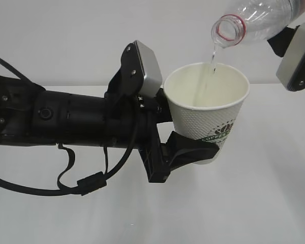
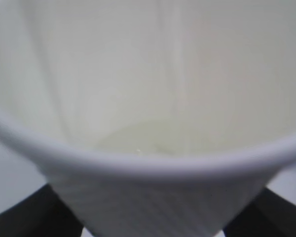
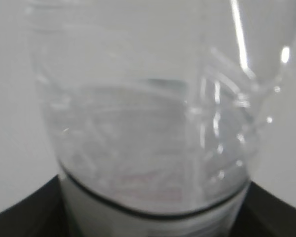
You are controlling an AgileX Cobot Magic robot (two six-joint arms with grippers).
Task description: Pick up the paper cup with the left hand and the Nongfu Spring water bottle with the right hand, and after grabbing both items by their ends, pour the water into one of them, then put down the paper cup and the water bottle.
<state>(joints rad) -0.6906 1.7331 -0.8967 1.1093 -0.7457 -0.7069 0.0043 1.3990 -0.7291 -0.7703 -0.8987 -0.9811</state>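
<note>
The white paper cup (image 1: 208,109) with green lettering is held upright above the table, my left gripper (image 1: 190,134) shut on its lower wall. Above it the clear water bottle (image 1: 256,20) is tipped mouth-down, its red neck ring over the cup's far rim. A thin stream of water (image 1: 209,63) runs from the mouth into the cup. In the left wrist view the cup (image 2: 153,192) fills the frame with a pale pool of water (image 2: 148,138) at its bottom. The right gripper (image 1: 302,33), at the top right edge, is shut on the bottle (image 3: 153,148).
A white table (image 1: 254,203) lies under both arms, against a plain white wall. The left arm's black cables (image 1: 66,178) loop down below the arm toward the table.
</note>
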